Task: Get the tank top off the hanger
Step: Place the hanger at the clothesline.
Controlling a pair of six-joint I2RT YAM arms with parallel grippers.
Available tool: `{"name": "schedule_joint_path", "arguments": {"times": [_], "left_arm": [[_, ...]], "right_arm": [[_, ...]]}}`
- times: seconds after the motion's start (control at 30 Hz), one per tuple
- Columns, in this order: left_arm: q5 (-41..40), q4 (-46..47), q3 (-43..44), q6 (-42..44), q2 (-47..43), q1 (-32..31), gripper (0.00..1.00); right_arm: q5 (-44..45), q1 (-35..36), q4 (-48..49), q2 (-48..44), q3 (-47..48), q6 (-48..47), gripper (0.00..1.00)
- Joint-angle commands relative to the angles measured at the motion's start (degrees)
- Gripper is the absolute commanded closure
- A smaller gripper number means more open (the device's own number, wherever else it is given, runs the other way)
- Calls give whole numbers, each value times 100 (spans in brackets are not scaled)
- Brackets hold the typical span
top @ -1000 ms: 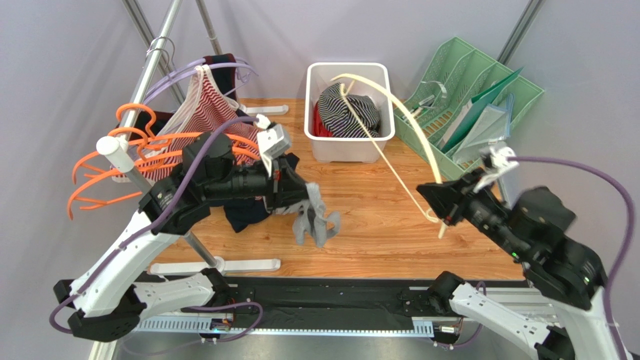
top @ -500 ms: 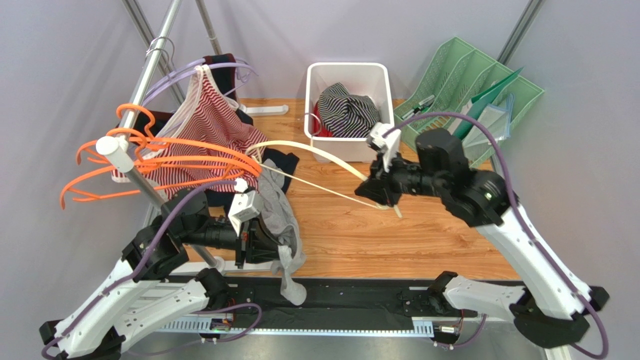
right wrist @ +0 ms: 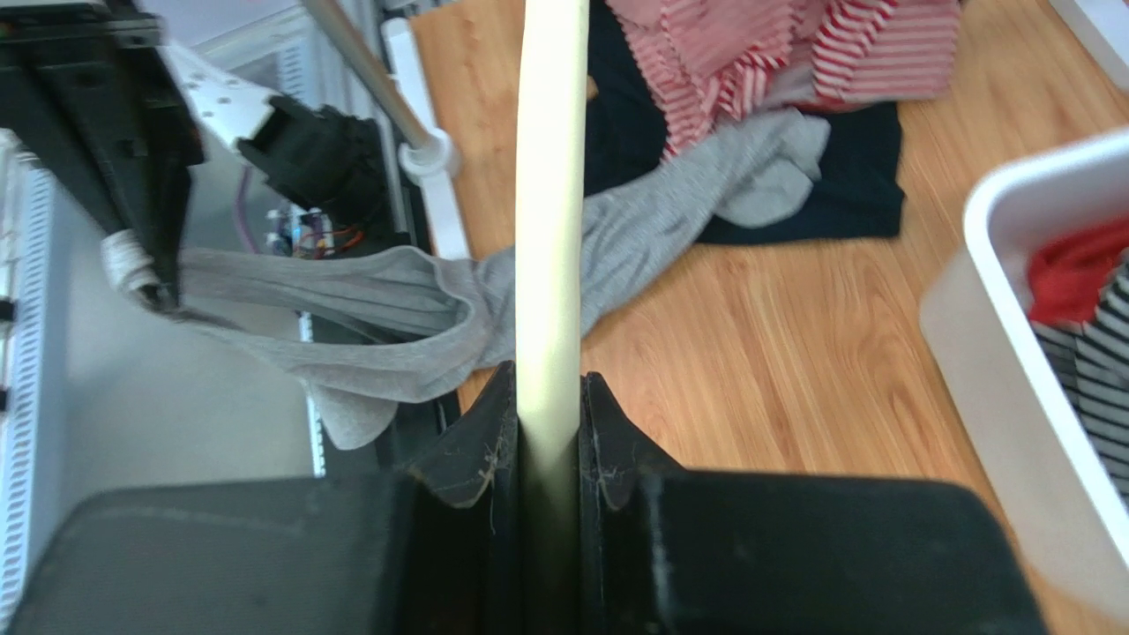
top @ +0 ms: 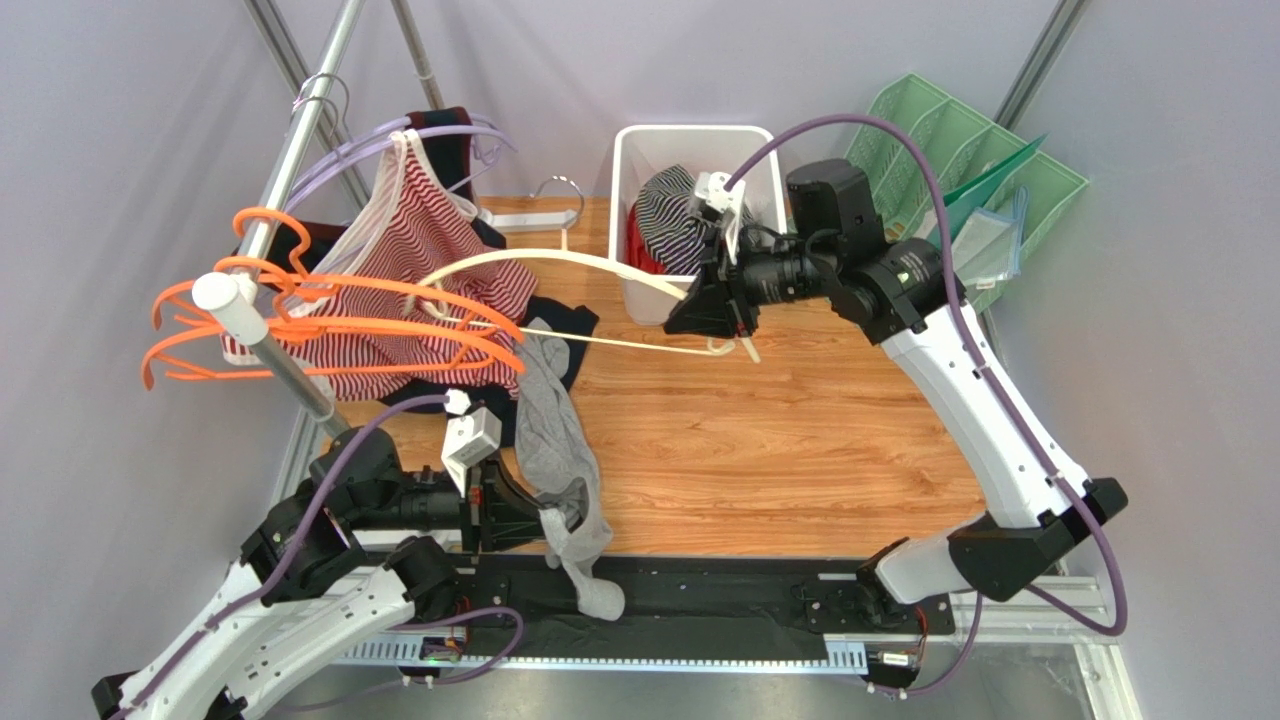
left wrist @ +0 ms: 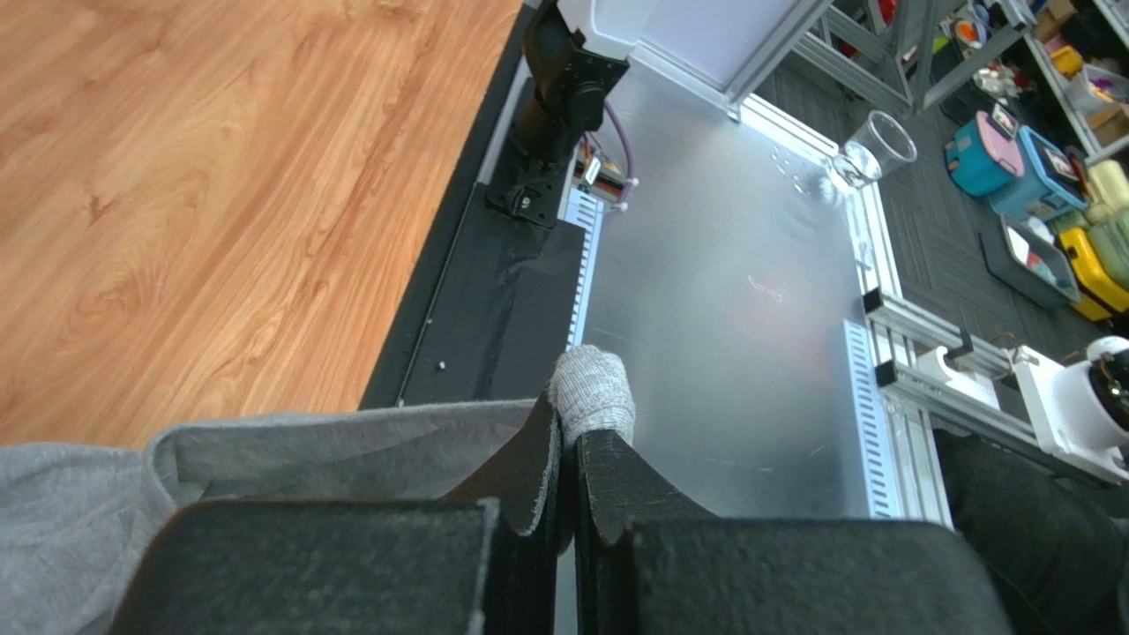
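The grey tank top (top: 559, 450) hangs stretched from the table's left side down over the near edge. My left gripper (top: 538, 518) is shut on one of its straps; the left wrist view shows the strap end (left wrist: 591, 390) sticking out past the closed gripper (left wrist: 573, 437). My right gripper (top: 721, 311) is shut on the cream hanger (top: 571, 263) in front of the bin; the hanger reaches left above the top's far end. In the right wrist view the hanger (right wrist: 550, 199) rises from the closed gripper (right wrist: 550, 397) across the grey top (right wrist: 384, 298). Whether the top still hooks it is unclear.
A white bin (top: 699, 135) of striped clothes stands at the back centre, with a green file rack (top: 962, 165) to its right. Orange hangers (top: 301, 330) and a red-striped garment (top: 421, 255) hang on the rack pole (top: 286, 360) at the left. A black garment (top: 564, 318) lies below them.
My left gripper has pulled back toward the near edge, drawing the grey top out long. My right arm has swung the cream hanger left and away, up to the bin.
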Motion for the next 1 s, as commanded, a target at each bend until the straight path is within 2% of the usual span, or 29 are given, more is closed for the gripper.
{"name": "schedule_joint_path", "arguments": {"times": [0.0,0.17,0.47,0.7,0.97], "left_arm": [[-295,67,143,-163,-47,0,100],[-356,-30,169,-110,-108,-9,100],[-523,49,64,-110,-249,0,100],[-814,49,46,-119,-425,-9,100],[-831,40,37,-128,-399,-9,100]], "right_arm": [[-1219,40,265,471,1008,-259,100],[-1131,260,107,1261,2080,-329,100],[-1641,541,-96,2256,3671,-408,100],[-1105,1094,976,2414,3444,-13,100],[-745,1350,2224,2775,3488,857,100]]}}
